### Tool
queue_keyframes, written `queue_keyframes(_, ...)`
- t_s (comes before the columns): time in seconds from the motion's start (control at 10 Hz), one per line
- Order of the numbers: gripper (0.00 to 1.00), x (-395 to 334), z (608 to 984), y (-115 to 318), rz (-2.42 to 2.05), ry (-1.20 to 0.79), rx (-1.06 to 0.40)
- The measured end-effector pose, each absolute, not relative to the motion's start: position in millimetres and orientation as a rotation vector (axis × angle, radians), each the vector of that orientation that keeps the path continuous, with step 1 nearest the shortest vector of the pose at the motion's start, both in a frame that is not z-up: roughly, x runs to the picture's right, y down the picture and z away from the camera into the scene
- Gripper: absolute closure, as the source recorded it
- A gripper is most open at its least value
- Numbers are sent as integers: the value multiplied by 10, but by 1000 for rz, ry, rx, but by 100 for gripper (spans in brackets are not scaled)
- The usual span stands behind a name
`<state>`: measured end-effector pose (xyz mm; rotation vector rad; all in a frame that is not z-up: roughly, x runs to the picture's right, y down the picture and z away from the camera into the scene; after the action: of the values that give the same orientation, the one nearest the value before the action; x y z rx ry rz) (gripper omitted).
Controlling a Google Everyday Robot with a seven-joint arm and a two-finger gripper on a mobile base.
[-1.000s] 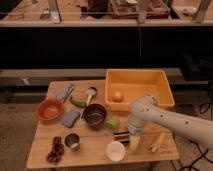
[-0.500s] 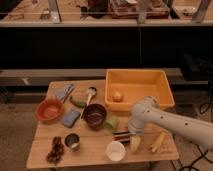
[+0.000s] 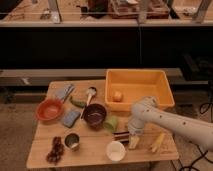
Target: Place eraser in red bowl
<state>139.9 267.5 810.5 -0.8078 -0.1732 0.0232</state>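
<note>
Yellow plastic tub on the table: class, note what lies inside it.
Inside the yellow plastic tub lies one small round orange fruit. The white robot arm covers its near rim, hiding that part. The claw is outside, by the striped eraser.

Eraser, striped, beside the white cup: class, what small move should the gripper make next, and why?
Probably lower onto the small striped flat eraser and grasp it: the gripper hangs right beside it, while the round orange-red bowl sits far across the wooden table.
</note>
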Motion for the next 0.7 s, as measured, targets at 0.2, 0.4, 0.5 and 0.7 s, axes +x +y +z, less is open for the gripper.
queue_keyframes(0.2, 70, 1397, 8088, 2649, 24, -172, -808)
queue_keyframes(0.4, 90, 1395, 8068, 2624, 22, -173, -809)
queue_keyframes(0.5, 97, 1399, 8051, 2641, 21, -172, -814)
queue_keyframes(0.7, 99, 1403, 8045, 2632, 20, -172, -814)
